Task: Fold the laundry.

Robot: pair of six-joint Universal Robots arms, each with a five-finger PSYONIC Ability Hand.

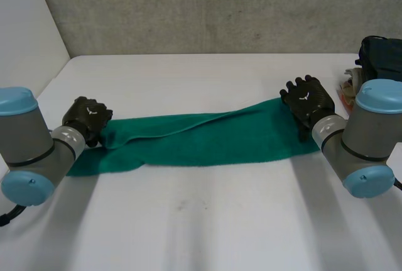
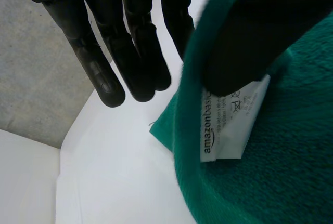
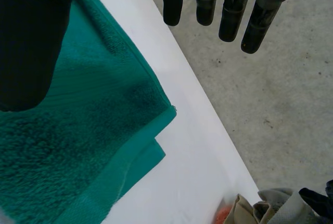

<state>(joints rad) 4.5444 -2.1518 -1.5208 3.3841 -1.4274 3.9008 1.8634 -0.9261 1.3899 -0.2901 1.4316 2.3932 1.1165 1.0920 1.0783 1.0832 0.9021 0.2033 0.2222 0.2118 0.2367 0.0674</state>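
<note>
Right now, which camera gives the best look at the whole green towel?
The head view: the towel lies stretched across the table between the left hand and the right hand, visible end to end. The left wrist view shows one end with its white label; the right wrist view shows a layered corner.

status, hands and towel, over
Left hand mostly closed at green towel's left end, right hand open at right end. Towel creased on table. Dark object beyond right arm, off towel.

White desk (image 1: 201,221) fills the lower frame; grey wall (image 1: 220,7) above; black object (image 1: 382,57) at right edge.
</note>
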